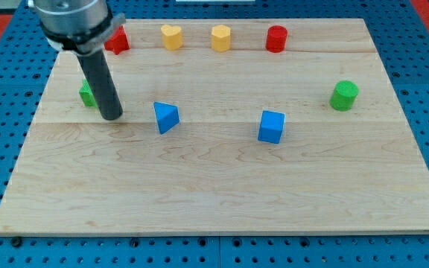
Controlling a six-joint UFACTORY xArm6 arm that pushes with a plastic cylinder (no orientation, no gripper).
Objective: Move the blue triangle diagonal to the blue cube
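Nothing done yet, by my judgement: blue triangle sits level with blue cube, well apart, toward view's left of cube. Not diagonal. Left to do: push triangle nearer cube and off its row. My tip stands near triangle, on side away from cube, not touching. No jaws, bare rod, holding nothing. Triangle: small blue wedge, resting flat, one corner toward cube, clear of other blocks.

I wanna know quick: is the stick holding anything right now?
No gripper: my tip holds nothing, resting on the board left of the blue triangle, not touching it.
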